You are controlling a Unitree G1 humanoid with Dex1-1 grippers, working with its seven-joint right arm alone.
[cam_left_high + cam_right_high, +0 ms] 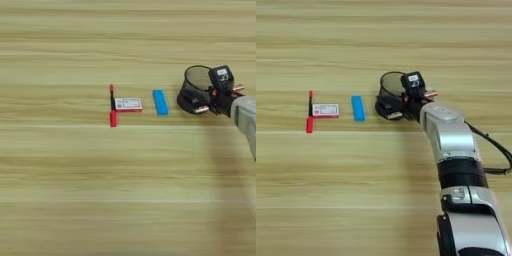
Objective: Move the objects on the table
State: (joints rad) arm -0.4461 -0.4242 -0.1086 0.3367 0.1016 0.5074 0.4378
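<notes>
I log on the counter (75,190): 1 red pen (112,106), 1 white-and-red box (128,104) touching it, 1 blue block (160,102); right gripper (387,100) just beside, fingers spread wide.

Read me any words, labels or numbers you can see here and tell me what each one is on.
None can be read.
Box: white face with a red edge and faint grey marks, too blurred to read.
Gripper: a small white label on its black top, too small to read.
Blue block: no marks show.
Red pen: no marks show.
Table: only wood grain.
</notes>
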